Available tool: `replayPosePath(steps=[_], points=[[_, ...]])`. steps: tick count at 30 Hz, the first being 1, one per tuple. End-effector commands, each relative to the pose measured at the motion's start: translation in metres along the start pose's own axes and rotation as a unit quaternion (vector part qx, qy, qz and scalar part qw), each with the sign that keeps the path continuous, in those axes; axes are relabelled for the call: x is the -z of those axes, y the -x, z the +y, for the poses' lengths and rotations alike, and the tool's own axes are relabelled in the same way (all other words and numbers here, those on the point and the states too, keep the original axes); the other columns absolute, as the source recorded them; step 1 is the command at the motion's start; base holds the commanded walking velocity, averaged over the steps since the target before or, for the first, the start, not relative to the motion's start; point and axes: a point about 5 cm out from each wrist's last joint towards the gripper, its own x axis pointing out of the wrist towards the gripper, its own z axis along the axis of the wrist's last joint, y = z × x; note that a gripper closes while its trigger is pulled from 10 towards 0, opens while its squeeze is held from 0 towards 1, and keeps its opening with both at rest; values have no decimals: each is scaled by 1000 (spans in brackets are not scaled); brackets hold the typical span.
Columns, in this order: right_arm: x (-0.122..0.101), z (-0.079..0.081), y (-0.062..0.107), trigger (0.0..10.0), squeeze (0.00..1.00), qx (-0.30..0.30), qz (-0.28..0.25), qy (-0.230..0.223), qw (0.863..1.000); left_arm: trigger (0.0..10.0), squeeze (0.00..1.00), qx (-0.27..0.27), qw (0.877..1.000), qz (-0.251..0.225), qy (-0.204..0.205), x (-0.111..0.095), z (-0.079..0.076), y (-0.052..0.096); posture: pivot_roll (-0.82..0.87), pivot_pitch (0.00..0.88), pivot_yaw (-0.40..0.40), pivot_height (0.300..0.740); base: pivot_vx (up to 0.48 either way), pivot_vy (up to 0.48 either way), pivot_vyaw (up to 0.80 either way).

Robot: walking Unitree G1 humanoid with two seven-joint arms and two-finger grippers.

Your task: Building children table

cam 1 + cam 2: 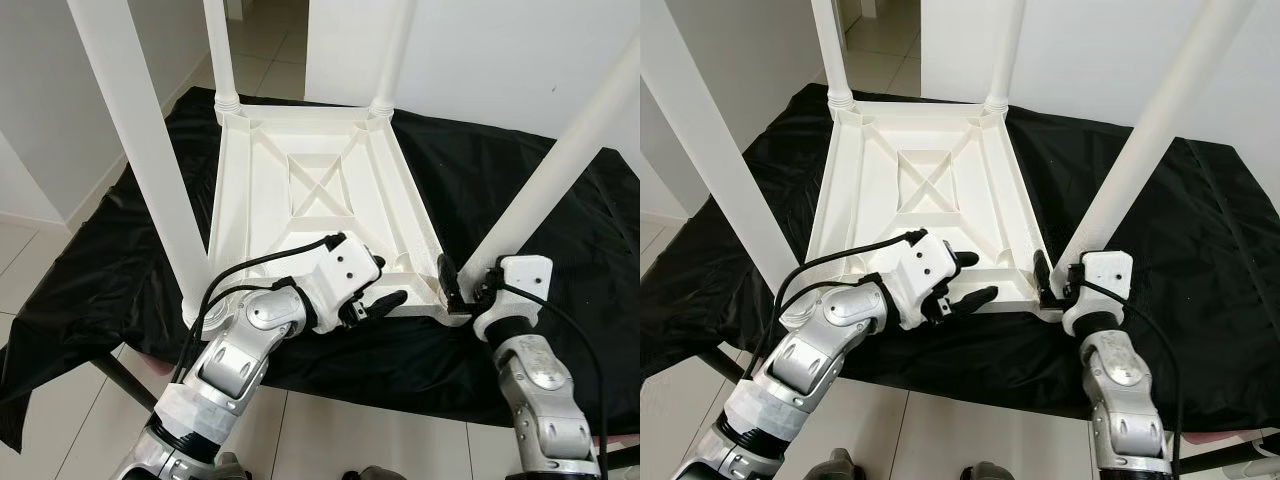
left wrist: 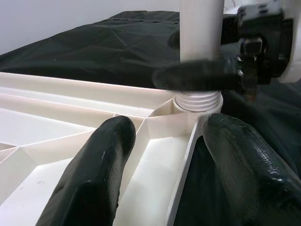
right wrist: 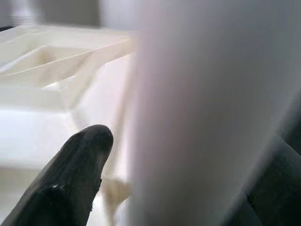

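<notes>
Black fingers of the right gripper [image 1: 452, 290] stand open around the base of a white round plastic leg [image 1: 560, 165] at the near right corner of the upturned white plastic children's table [image 1: 320, 190], while the left gripper [image 1: 375, 298] has its fingers [image 2: 101, 174] spread either side of the table's near rim. Ribbed underneath with a crossed rectangle at its middle, the table lies top-down on a black cloth [image 1: 500, 170] with four legs standing up from its corners.

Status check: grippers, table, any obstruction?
Right gripper open around near-right leg base. Left gripper open, straddling tabletop near rim. Four legs up. Nothing blocking.
</notes>
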Motion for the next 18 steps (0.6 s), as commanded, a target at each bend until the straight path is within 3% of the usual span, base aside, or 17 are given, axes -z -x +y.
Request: replayPosePath(steps=[1,3,10,11,13,14,18], points=[[1,-3,-1,10000,0,-21,0,-8,1000,10000,0,-23,1000,-1,-4,0,2,-2,44,0,-36,740,0,0,0],[2,-6,-4,10000,0,-64,4,-5,998,10000,0,-23,1000,-2,-4,-1,2,-3,44,0,-35,740,0,0,0],[5,-8,-9,9882,0,-104,15,16,994,10000,0,-22,1000,-3,-5,-2,1,-4,49,0,-36,740,0,0,0],[8,-9,-11,8039,0,-126,25,26,991,10000,0,-22,1000,-4,-6,-3,1,-5,50,1,-37,740,0,0,0],[8,-9,-11,8039,0,-126,25,26,991,10000,0,-22,1000,-4,-6,-3,1,-5,50,1,-37,740,0,0,0],[12,-10,-11,0,0,-141,37,39,989,10000,0,-23,1000,-5,-8,-4,1,-5,56,3,-43,740,0,0,0],[20,-13,-8,0,0,-153,61,43,985,10000,0,-25,1000,-8,-8,-5,2,-6,54,8,-44,740,0,0,0]])
